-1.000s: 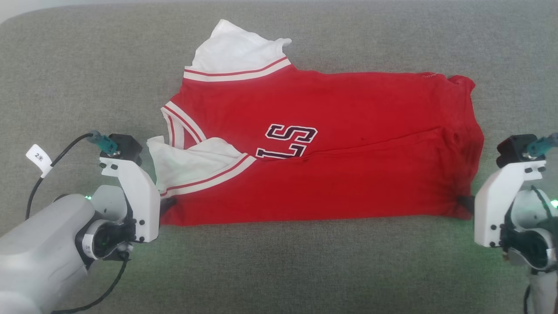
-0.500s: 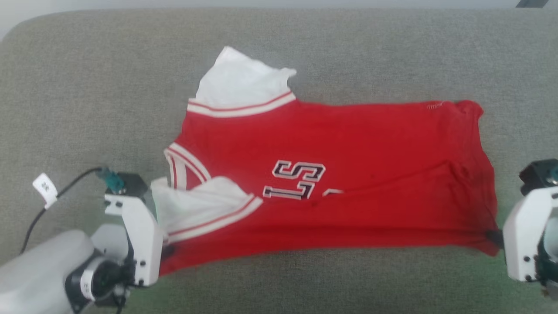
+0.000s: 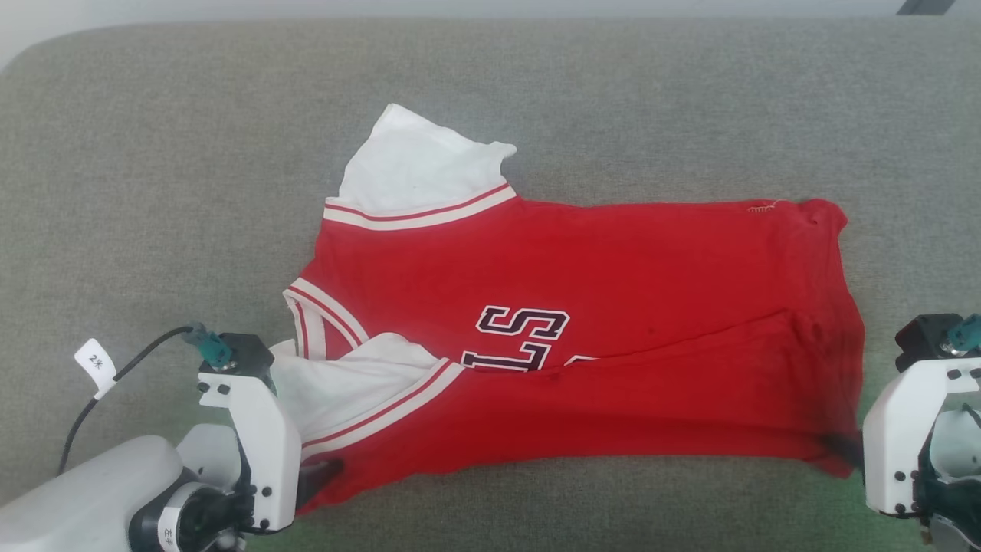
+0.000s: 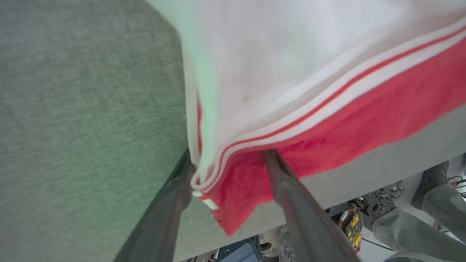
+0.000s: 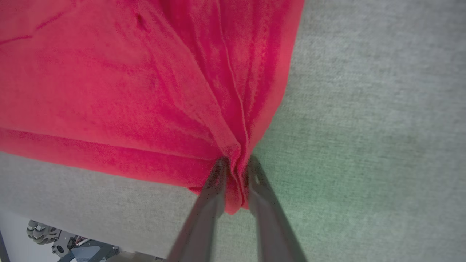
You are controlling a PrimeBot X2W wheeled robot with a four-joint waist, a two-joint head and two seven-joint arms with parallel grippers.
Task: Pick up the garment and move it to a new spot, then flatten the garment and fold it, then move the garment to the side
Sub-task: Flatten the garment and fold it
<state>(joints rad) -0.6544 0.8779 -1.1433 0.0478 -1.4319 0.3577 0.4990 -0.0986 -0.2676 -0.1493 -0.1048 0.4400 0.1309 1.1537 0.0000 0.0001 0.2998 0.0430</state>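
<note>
Across the middle of the grey cushion (image 3: 153,153), closer to its front edge than its back, the garment (image 3: 613,307) lies spread sideways. Its collar end points toward the left edge and its hem toward the right. The near strip is already doubled up over the lower half of the chest lettering (image 3: 521,322).

At the garment's near-left corner, the left gripper (image 4: 229,159) was clamped shut a second ago. Its fingers now stand apart and the cloth sits loose between them, beside the folded white sleeve (image 3: 345,391). At the near-right corner, the right gripper (image 5: 235,162) is still pinched tight on a bunched tuck of red hem.

The first lengthwise fold therefore looks laid, and the left side is letting go of it. The right corner probably has to be freed too before the next fold begins.
</note>
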